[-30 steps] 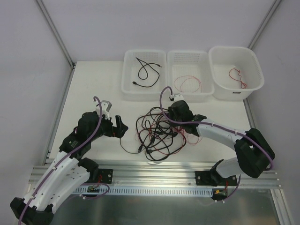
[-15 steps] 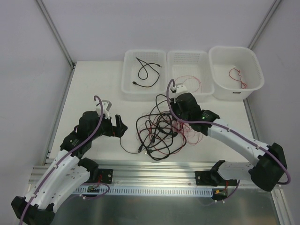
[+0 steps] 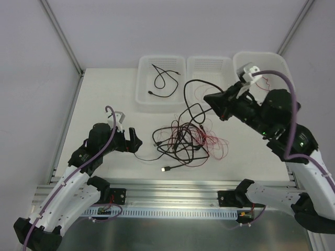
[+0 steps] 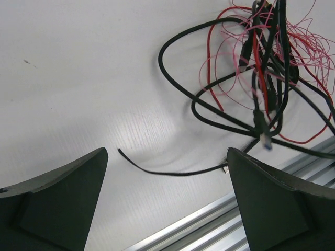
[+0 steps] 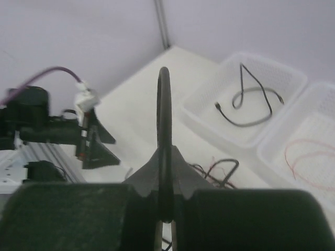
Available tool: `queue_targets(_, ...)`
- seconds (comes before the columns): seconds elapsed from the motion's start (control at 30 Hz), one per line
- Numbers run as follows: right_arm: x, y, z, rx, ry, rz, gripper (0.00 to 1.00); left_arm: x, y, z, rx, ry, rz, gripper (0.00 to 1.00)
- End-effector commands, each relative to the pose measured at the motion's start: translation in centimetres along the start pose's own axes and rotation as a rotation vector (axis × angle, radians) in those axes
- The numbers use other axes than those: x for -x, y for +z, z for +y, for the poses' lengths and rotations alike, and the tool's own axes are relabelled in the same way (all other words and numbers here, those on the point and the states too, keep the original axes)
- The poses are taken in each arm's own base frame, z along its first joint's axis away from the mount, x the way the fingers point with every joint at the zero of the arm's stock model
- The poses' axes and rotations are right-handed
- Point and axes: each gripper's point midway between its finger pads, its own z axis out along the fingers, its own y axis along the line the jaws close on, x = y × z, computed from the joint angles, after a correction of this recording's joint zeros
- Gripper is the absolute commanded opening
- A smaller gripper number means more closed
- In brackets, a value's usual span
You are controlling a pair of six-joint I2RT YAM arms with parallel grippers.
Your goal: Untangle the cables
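Desk, three white bins along its far edge; tangle of black and red cables at centre.
Right claw, raised over the desk near the bins, is pinched tight on one black cable that trails down into the tangle. Left claw is low, spread wide, holding nothing, just left of the tangle.
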Motion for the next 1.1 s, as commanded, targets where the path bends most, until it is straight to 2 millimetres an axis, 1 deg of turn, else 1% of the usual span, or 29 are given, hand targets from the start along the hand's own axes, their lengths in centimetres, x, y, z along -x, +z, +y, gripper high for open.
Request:
queue_targets(0.0, 5.9, -4.8, 4.9, 0.271, -0.042, -0.199, 0.03, 0.7, -0.1, -0.2, -0.022, 0.011, -0.021, 0.99)
queue_targets(0.03, 6.0, -5.3, 6.0, 0.34, -0.047, -0.215, 0.03, 0.7, -0.1, -0.2, -0.022, 0.009, -0.021, 0.99)
queue_targets(0.07, 6.5, -6.0, 6.4, 0.363, -0.052, -0.245, 0.04, 0.6, -0.1, -0.1, -0.017, 0.009, -0.02, 0.99)
queue_targets(0.1, 6.8, -6.1, 6.6, 0.374, -0.054, -0.257, 0.04, 0.8, -0.1, -0.2, -0.021, 0.01, -0.025, 0.99)
queue_targets(0.17, 6.8, -5.6, 5.9, 0.329, -0.062, -0.247, 0.04, 0.6, -0.1, -0.2, -0.021, 0.009, -0.019, 0.99)
queue_targets(0.2, 5.4, -4.5, 4.9, 0.275, -0.058, -0.177, 0.05, 0.6, 0.0, -0.2, -0.021, 0.008, -0.017, 0.99)
queue_targets(0.23, 5.0, -3.7, 2.6, 0.141, -0.05, -0.149, 0.04, 0.7, -0.1, -0.2, -0.025, 0.008, -0.019, 0.99)
queue_targets(0.27, 4.9, -3.7, 1.2, 0.061, -0.045, -0.125, 0.01, 0.6, -0.1, -0.2, -0.023, 0.008, -0.018, 0.99)
queue_targets(0.3, 2.3, -2.6, -0.6, -0.036, -0.044, -0.01, 0.01, 0.7, -0.1, -0.2, -0.024, 0.005, -0.021, 0.99)
queue_targets(0.33, 1.5, -2.7, -2.2, -0.123, -0.048, 0.019, 0.01, 0.6, -0.1, -0.2, -0.024, 0.007, -0.021, 0.99)
queue_targets(0.37, -0.3, -2.2, -2.8, -0.152, -0.055, 0.074, 0.01, 0.7, -0.1, -0.2, -0.024, 0.007, -0.023, 0.99)
queue_targets(0.4, -1.1, -2.0, -3.1, -0.165, -0.054, 0.088, 0.01, 0.6, -0.1, -0.2, -0.022, 0.007, -0.022, 0.99)
queue_targets(0.47, -2.4, -2.1, -3.6, -0.184, -0.048, 0.1, 0.01, 0.7, -0.2, -0.3, -0.027, 0.008, -0.025, 0.99)
queue_targets(0.5, -3.7, -1.9, -3.8, -0.193, -0.042, 0.126, 0.01, 0.7, -0.2, -0.3, -0.028, 0.007, -0.023, 0.99)
queue_targets(0.53, -3.9, -2.3, -4.1, -0.209, -0.036, 0.125, 0.01, 0.7, -0.2, -0.3, -0.029, 0.007, -0.023, 0.99)
queue_targets(0.57, -4.7, -2.3, -4.3, -0.217, -0.038, 0.15, 0.01, 0.6, -0.1, -0.4, -0.034, 0.009, -0.019, 0.99)
queue_targets(0.63, -5.7, -2.5, -4.1, -0.206, -0.037, 0.199, 0.01, 0.5, -0.1, -0.5, -0.04, 0.007, -0.013, 0.99)
queue_targets(0.67, -6.7, -2.1, -3.9, -0.196, -0.043, 0.256, 0.02, 0.6, -0.1, -0.6, -0.045, 0.008, -0.011, 0.99)
queue_targets(0.7, -8.3, -2.7, -4.0, -0.197, -0.047, 0.339, 0.02, 0.6, -0.1, -0.7, -0.051, 0.009, -0.011, 0.99)
queue_targets(0.73, -8.9, -2.8, -3.8, -0.189, -0.034, 0.374, 0.02, 0.5, -0.1, -0.7, -0.05, 0.008, -0.008, 0.99)
queue_targets(0.77, -9.9, -2.7, -3.7, -0.187, -0.032, 0.42, 0.02, 0.4, 0.0, -0.6, -0.049, 0.007, -0.004, 0.99)
queue_targets(0.83, -12.4, -3.4, -4.2, -0.213, -0.028, 0.515, 0.02, 0.4, 0.0, -0.6, -0.047, 0.007, -0.003, 0.99)
queue_targets(0.87, -13.4, -4.1, -4.7, -0.242, -0.035, 0.562, 0.01, 0.3, 0.0, -0.6, -0.047, 0.007, -0.001, 0.99)
queue_targets(0.9, -13.9, -4.7, -5.5, -0.291, -0.036, 0.577, 0.01, 0.4, 0.0, -0.5, -0.043, 0.007, -0.004, 0.99)
queue_targets(0.93, -13.9, -5.5, -7.2, -0.392, -0.06, 0.574, 0.01, 0.4, 0.0, -0.6, -0.045, 0.007, -0.002, 0.99)
queue_targets(0.97, -14.8, -6.3, -8.1, -0.439, -0.073, 0.603, 0.01, 0.4, 0.1, -0.5, -0.043, 0.006, 0.001, 0.99)
queue_targets(1.03, -14.1, -7.9, -9.4, -0.515, -0.096, 0.57, 0.01, 0.3, 0.2, -0.5, -0.041, 0.005, 0.005, 0.99)
queue_targets(1.07, -13.3, -8.7, -9.6, -0.533, -0.103, 0.56, 0.01, 0.3, 0.2, -0.5, -0.042, 0.005, 0.007, 0.99)
